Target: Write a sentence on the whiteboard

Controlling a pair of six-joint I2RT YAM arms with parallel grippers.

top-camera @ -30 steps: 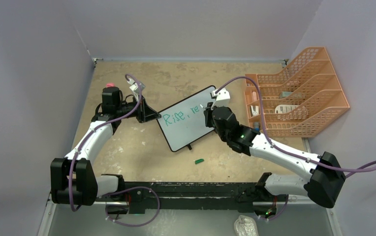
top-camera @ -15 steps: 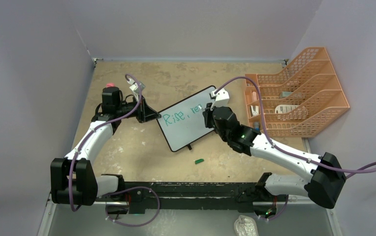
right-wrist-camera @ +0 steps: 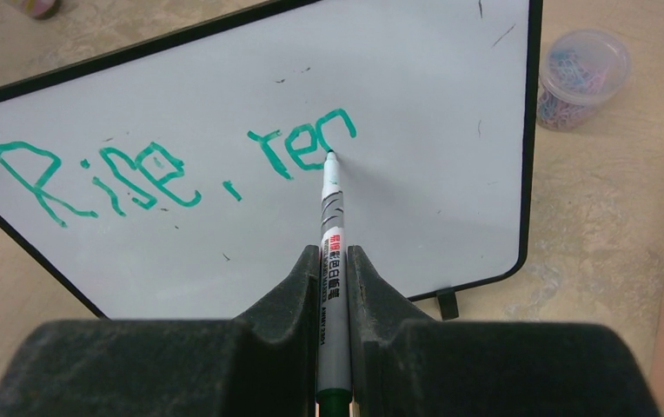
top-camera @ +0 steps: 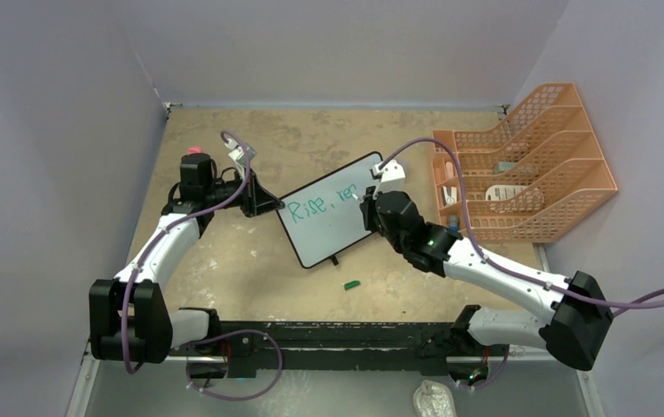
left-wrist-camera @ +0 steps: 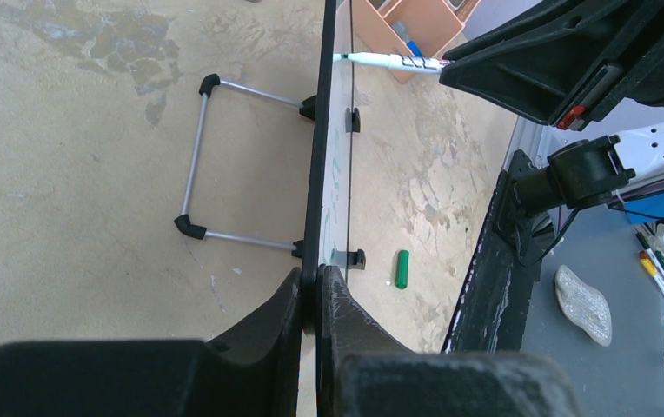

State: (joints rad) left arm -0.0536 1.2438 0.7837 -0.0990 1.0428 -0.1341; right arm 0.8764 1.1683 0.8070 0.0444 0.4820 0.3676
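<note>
The whiteboard (top-camera: 333, 213) stands tilted mid-table on a wire stand (left-wrist-camera: 194, 169). It shows edge-on in the left wrist view (left-wrist-camera: 320, 165) and face-on in the right wrist view (right-wrist-camera: 415, 200). My left gripper (top-camera: 269, 207) is shut on its left edge, and the jaws pinch the black frame (left-wrist-camera: 314, 300). The green-teal sentence (right-wrist-camera: 172, 161) reads "Rise, re" plus a partial letter. My right gripper (top-camera: 370, 198) is shut on a white marker (right-wrist-camera: 332, 261). The marker tip (right-wrist-camera: 329, 155) touches the board at the last stroke.
A green marker cap (top-camera: 352, 284) lies on the table in front of the board. An orange tiered file tray (top-camera: 520, 169) stands at the right. A clear tub of paper clips (right-wrist-camera: 582, 74) sits right of the board. A pink object (top-camera: 195, 150) lies behind the left arm.
The right gripper and marker barely moved, shifting slightly toward the table's near side. The partial letter after "re" has grown by a stroke. The left arm and board have not moved.
</note>
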